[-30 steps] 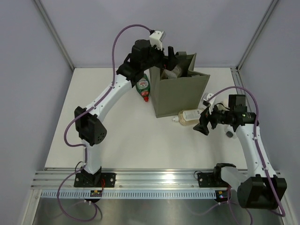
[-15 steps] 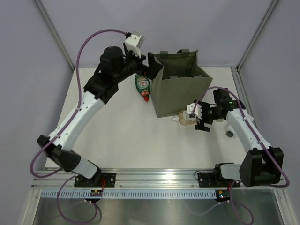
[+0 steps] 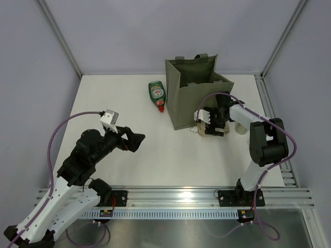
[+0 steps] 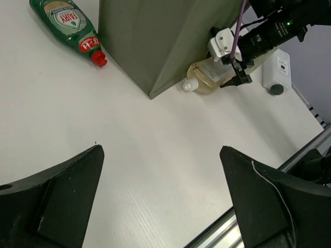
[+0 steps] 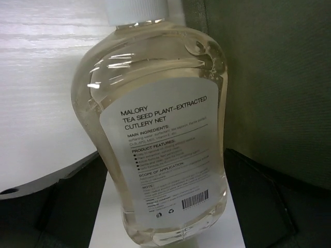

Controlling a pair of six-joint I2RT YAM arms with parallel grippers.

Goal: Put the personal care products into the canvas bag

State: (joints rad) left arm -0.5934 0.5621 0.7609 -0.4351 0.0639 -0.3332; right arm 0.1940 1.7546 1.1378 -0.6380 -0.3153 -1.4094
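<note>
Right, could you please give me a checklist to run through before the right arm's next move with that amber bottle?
1. Right hand straddles the amber bottle: ok.
2. Grip closed firmly on it: not ok, it is still open.
3. Canvas bag upright, mouth open: ok.
4. Left hand open and well away from the bag: ok.
5. Green bottle bagged: not ok, it lies on the table beside the bag.

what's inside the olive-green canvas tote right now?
The top view looks into the boxy olive-green canvas bag. A dim pale shape sits low against its left inner wall, too shadowed to identify. The bag's walls hide the rest of the floor.
</note>
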